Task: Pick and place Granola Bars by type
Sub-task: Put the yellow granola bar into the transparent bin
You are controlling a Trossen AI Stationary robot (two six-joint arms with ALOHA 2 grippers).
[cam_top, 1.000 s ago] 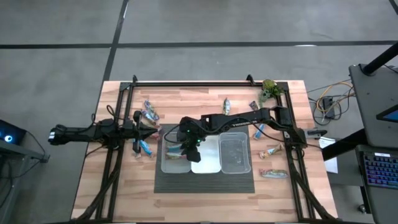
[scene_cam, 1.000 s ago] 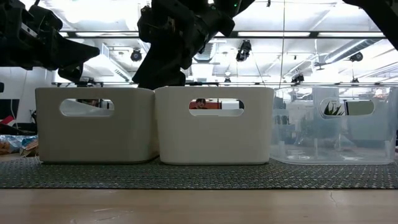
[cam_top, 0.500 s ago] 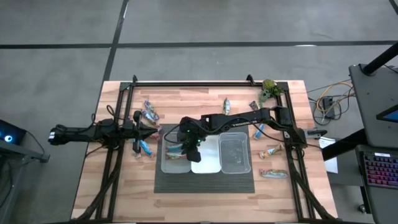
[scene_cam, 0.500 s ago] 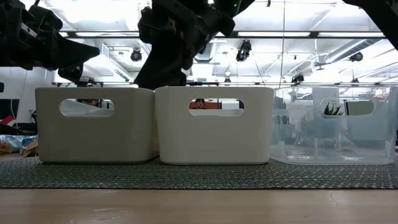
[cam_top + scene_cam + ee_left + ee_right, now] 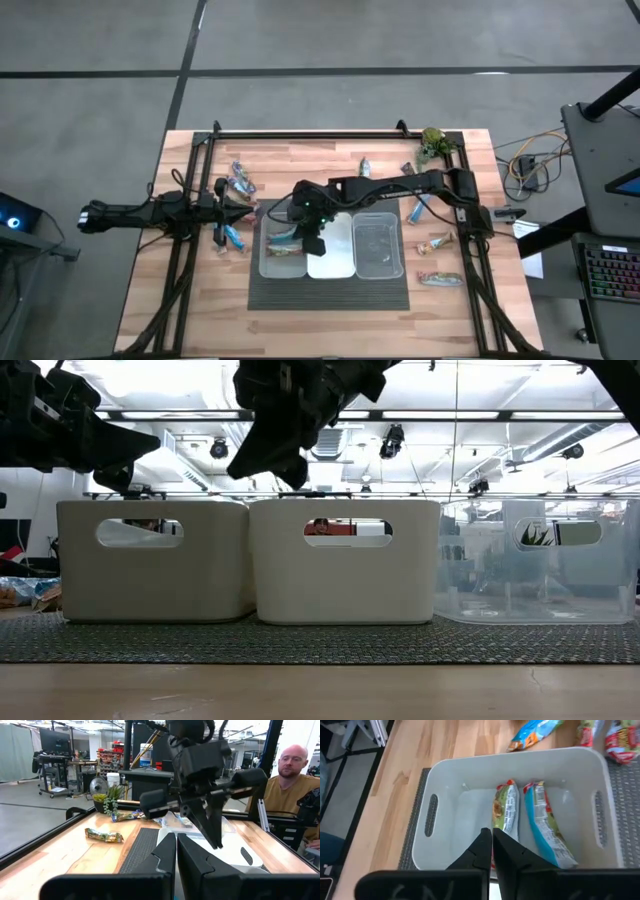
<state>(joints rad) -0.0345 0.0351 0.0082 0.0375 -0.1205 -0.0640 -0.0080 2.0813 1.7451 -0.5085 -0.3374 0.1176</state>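
We are observing the right gripper [image 5: 313,243] hanging over the left-hand white bin [image 5: 445,775], fingers pressed together and empty. Two granola bars [image 5: 540,820] are lying side by side on that bin's floor, directly beneath the closed fingertips, long axes parallel and running across the bin's short side.

The left gripper [image 5: 240,211] is waiting, also closed on nothing, just beside the bin's left edge. A blue-wrapped bar [image 5: 234,236] is lying on the wood next to it, long axis slanted relative to that arm's reach. We are judging the left arm the nearer one for this bar, while the loose bars [image 5: 440,279] at the table's right edge favour the right arm.
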